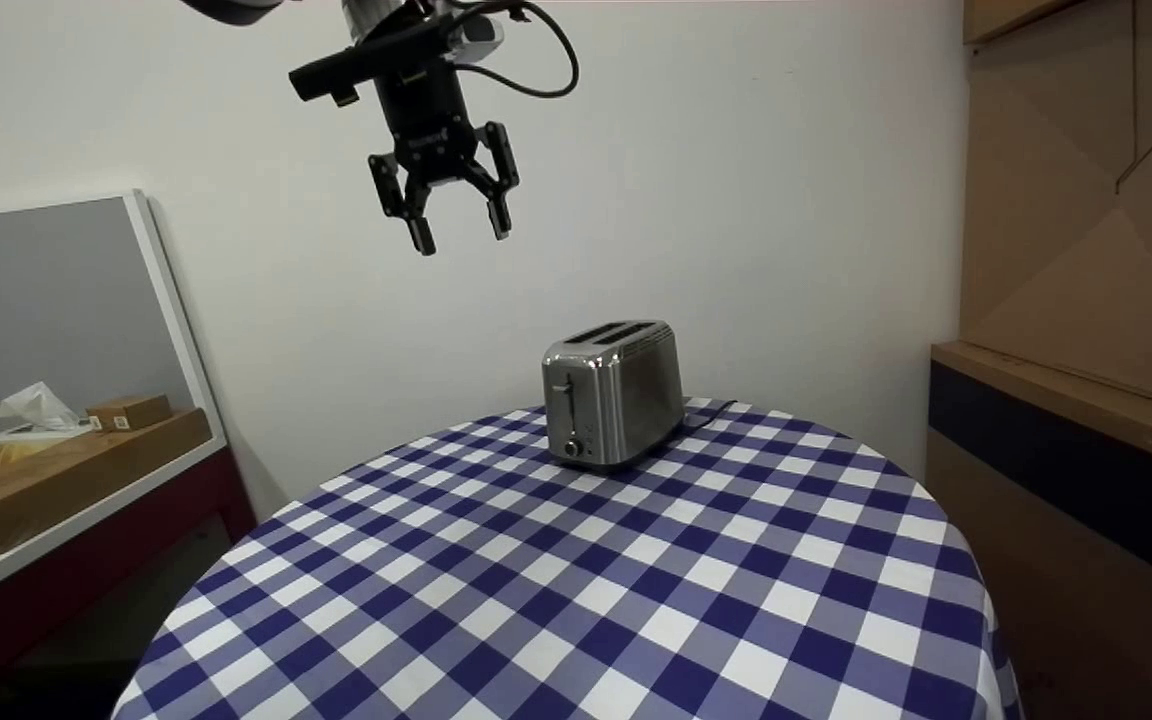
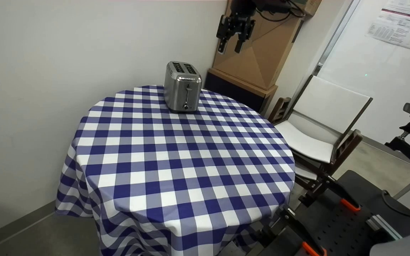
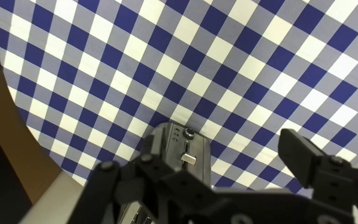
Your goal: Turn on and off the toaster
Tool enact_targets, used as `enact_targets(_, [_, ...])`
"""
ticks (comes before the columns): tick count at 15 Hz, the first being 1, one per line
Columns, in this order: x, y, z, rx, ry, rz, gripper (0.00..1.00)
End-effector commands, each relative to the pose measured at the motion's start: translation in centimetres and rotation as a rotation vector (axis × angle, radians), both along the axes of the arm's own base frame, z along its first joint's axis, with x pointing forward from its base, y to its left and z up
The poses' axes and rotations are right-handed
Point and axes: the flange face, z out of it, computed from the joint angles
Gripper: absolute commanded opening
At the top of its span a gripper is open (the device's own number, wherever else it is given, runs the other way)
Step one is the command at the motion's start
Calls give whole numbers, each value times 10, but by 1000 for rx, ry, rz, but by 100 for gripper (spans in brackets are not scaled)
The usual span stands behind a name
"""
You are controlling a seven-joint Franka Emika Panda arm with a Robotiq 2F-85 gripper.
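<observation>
A blue-and-white checked cloth [image 1: 576, 570] spreads before a pale wall [image 1: 736, 180]. The claw [image 1: 462, 243] hangs above, fingers [image 1: 422, 237] parted and gripping nothing; below it, well apart, the toaster [image 1: 626, 400] stands upright on the cloth, lever [image 3: 188, 158] raised. I'd bring joined fingertips over the lever and press straight down, lest the toaster skid.
</observation>
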Motion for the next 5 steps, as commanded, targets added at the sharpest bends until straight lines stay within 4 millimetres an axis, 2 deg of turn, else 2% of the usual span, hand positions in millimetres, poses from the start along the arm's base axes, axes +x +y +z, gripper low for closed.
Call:
enact_targets(1, [0, 1, 2, 0, -1, 1, 100])
enact_targets(5, [0, 0, 1, 0, 1, 1, 100])
